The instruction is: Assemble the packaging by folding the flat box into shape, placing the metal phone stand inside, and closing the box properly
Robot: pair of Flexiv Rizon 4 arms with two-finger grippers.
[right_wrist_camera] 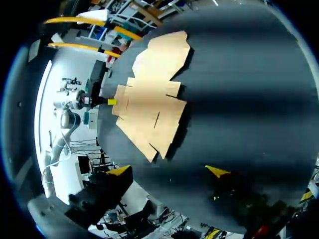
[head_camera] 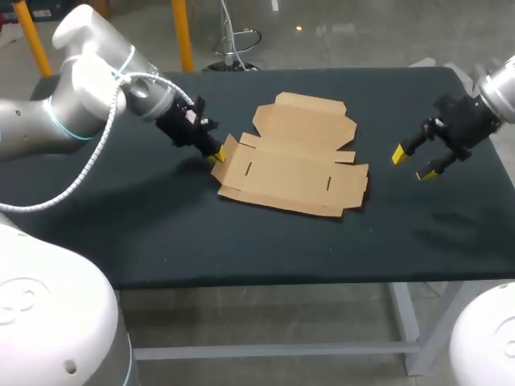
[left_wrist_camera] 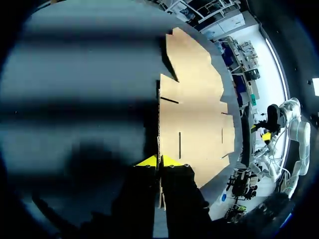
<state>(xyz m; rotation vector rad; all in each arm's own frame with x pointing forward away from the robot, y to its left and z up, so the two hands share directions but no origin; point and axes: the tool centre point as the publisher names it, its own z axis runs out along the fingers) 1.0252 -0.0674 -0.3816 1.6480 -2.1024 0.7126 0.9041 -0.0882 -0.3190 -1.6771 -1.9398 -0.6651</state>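
Dark table (head_camera: 161,233) bears flat box (head_camera: 294,165), flap (head_camera: 230,149) seemingly pinched by left gripper (head_camera: 217,154); right gripper (head_camera: 412,164) gapes empty.

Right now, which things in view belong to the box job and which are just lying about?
Job:
flat cardboard box
left gripper, shut on its side flap
right gripper, open, off the box

Not job:
black table

No metal phone stand in view.

The left arm (head_camera: 80,88) and the right arm (head_camera: 500,84) have smooth rounded shells of white and silver-grey — a white coiled cable (head_camera: 100,145) ends just behind the left gripper (head_camera: 217,154), a thin light-blue ring (head_camera: 60,125) sits farther back from it, and this gripper is black with yellow tips, like the right gripper (head_camera: 414,163).
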